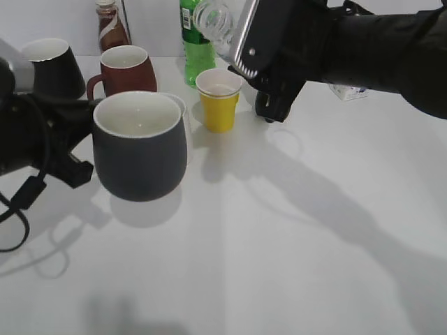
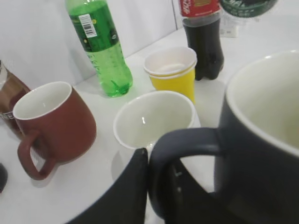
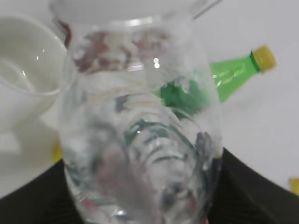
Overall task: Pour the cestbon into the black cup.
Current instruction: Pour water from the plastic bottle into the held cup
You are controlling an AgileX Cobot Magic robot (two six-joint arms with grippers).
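The black cup point(image 1: 140, 150) is a large charcoal mug with a white, empty-looking inside. My left gripper point(image 1: 75, 143) is shut on its loop handle point(image 2: 180, 144) and holds it a little above the table, over its shadow. In the left wrist view the mug point(image 2: 261, 140) fills the right side, with my gripper point(image 2: 150, 161) pinching the handle. My right gripper point(image 1: 246, 50) is shut on the cestbon point(image 1: 213, 21) and holds it raised and tilted at the back, above the yellow cup. The clear ribbed bottle point(image 3: 140, 126) fills the right wrist view between my fingers point(image 3: 140, 200).
A yellow paper cup point(image 1: 218, 98) stands below the bottle. A white cup point(image 2: 154, 119), a maroon mug point(image 1: 126, 70), a glossy black mug point(image 1: 54, 66), a green bottle point(image 1: 194, 42) and a brown bottle point(image 1: 110, 24) crowd the back left. A small white box point(image 1: 347, 91) lies at the back right.
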